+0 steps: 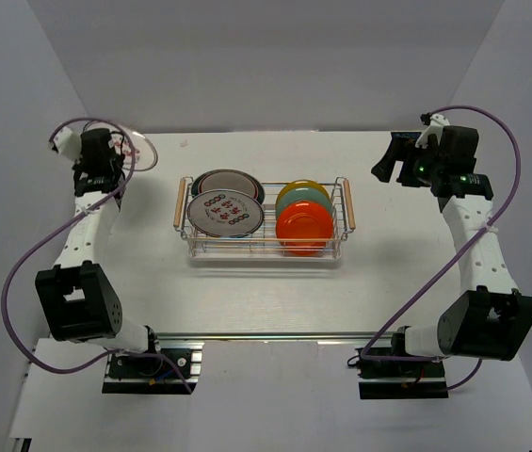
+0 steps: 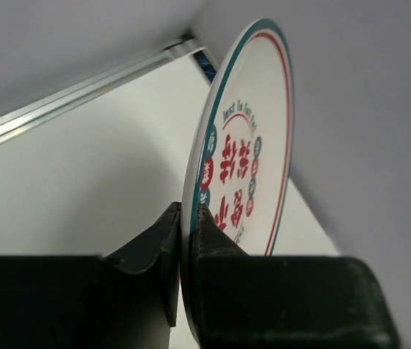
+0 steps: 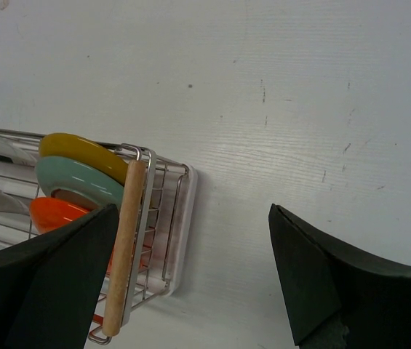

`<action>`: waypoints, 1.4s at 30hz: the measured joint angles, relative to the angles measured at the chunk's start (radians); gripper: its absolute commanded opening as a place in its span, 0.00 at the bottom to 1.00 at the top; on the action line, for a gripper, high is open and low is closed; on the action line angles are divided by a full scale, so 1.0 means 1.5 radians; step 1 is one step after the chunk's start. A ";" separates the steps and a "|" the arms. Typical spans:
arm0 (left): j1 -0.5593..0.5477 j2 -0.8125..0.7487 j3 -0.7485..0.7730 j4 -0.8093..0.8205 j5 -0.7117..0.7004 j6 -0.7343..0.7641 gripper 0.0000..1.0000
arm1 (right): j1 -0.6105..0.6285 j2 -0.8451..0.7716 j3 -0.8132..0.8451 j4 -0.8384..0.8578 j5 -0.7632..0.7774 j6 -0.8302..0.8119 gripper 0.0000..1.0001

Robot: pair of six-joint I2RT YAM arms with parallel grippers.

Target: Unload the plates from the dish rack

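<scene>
Held plate: we see a large white plate (image 2: 252, 145) with red print and a teal rim. It is held on edge above the far left corner of the table, well apart from the rack. Its lower edge is clear of the tabletop.
Front white plate: a large white plate (image 1: 226, 213) with red marks leans in the rack's left half, its face turned up towards the overhead camera.
Rear plate: a second large plate (image 1: 237, 177) with a dark rim leans just behind the front one, which covers most of it.
Small plates: in the rack's right half we count three in a row, touching or nearly so. The yellow plate (image 1: 303, 187) is farthest back, the teal plate (image 1: 314, 197) sits between, and the orange plate (image 1: 304, 226) is nearest the arm bases.
Dish rack: the silver wire dish rack (image 1: 266, 252) sits mid-table, long side across, with a wooden handle (image 3: 126, 247) at each short end.
Left gripper: the left gripper (image 2: 187, 218) pinches the held plate's rim, one finger (image 2: 154, 247) on the back and the other on the printed face.
Right gripper: the right gripper (image 3: 194, 218) has its fingers spread wide and holds nothing. It hangs above bare table just beyond the rack's right end.
Table: the white table (image 1: 275, 292) carries the rack, with grey walls on three sides.
Cables: a purple cable (image 1: 21, 273) loops along each arm.
</scene>
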 measured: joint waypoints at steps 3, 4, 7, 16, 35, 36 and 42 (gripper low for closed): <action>0.042 -0.013 -0.091 0.027 0.009 -0.053 0.00 | 0.000 0.001 0.000 -0.004 0.010 0.004 0.89; 0.051 -0.019 -0.123 0.030 0.012 -0.067 0.00 | 0.000 0.001 0.000 -0.005 0.013 0.004 0.89; 0.067 -0.031 -0.204 0.032 0.023 -0.102 0.00 | 0.000 0.002 0.000 -0.007 0.020 0.008 0.89; 0.118 -0.044 -0.359 0.087 0.080 -0.172 0.03 | 0.000 0.002 -0.034 -0.004 0.019 0.021 0.89; 0.153 -0.091 -0.404 0.038 0.104 -0.209 0.70 | 0.000 -0.032 -0.119 0.022 0.012 0.039 0.89; 0.154 -0.095 -0.407 0.034 0.103 -0.208 0.78 | 0.000 -0.039 -0.123 0.022 0.012 0.039 0.89; 0.161 -0.123 -0.407 -0.009 0.093 -0.197 0.98 | 0.000 -0.068 -0.131 0.028 0.012 0.039 0.89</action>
